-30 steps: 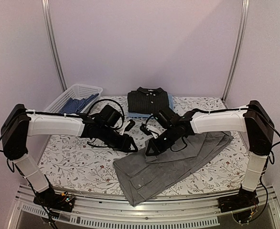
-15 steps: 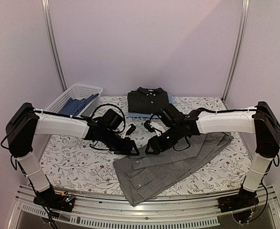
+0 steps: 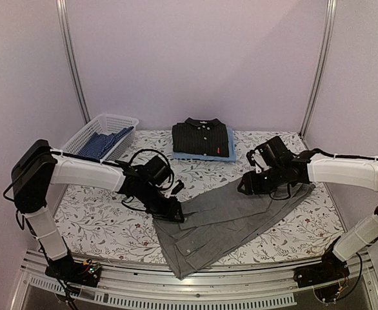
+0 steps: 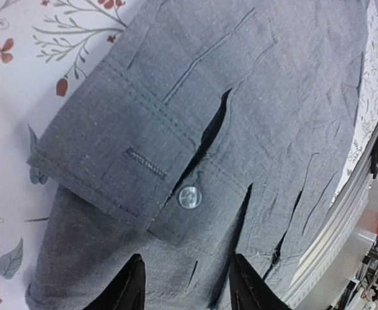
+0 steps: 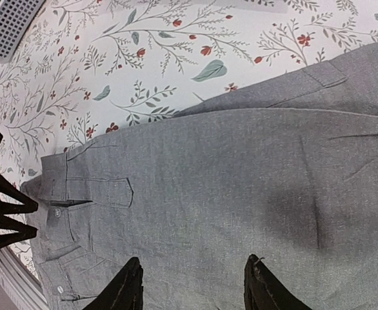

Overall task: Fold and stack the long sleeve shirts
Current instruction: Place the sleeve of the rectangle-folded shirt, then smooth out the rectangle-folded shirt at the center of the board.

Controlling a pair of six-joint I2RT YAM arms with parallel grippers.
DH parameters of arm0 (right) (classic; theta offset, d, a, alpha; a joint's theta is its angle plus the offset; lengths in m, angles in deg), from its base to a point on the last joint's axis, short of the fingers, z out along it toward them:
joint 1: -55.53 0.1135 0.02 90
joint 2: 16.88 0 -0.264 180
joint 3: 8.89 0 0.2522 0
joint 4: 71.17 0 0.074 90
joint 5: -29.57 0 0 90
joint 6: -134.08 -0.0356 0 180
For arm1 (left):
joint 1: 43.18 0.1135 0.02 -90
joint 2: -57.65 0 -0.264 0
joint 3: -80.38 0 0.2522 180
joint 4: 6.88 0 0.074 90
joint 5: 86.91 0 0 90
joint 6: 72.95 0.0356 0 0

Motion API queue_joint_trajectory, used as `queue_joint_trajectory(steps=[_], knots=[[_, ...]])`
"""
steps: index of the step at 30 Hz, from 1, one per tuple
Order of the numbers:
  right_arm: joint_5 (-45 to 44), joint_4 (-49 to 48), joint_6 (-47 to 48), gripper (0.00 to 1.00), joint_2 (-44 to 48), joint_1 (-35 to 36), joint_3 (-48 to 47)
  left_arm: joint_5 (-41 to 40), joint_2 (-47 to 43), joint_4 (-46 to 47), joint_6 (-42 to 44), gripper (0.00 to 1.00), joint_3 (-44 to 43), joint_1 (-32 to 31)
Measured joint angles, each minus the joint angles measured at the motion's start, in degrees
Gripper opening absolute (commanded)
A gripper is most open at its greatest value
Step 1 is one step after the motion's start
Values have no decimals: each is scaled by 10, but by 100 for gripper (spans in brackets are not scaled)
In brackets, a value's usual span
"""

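Right pincer [image 5: 194,265] now farther right over grey shirt [image 3: 221,219] (jaws apart, empty); left pincer [image 4: 186,261] parted.

the light blue shirt [image 3: 231,145] is mostly hidden under the black shirt [image 3: 200,138], a thin edge showing. the grey shirt [image 4: 240,129] runs off both wrist views. the fingers of the left gripper [image 4: 188,285] are cut off at the bottom of its wrist view. the red tag [image 3: 220,152] is too small to read.
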Motion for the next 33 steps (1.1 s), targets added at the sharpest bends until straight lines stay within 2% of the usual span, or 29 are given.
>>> queue_joint_trajectory(steps=[11, 16, 22, 33], knots=[[-16, -13, -7, 53, 26, -13, 29, -35, 60, -66, -9, 36, -61, -38], [-18, -18, -7, 53, 34, -13, 32, -37, 74, -79, -16, 23, -80, -45], [-24, -23, -6, 53, 42, -15, 34, -36, 76, -94, -24, 0, -99, -52], [-26, -27, 2, 53, 45, -21, 38, -33, 69, -136, -33, 0, -116, -69]])
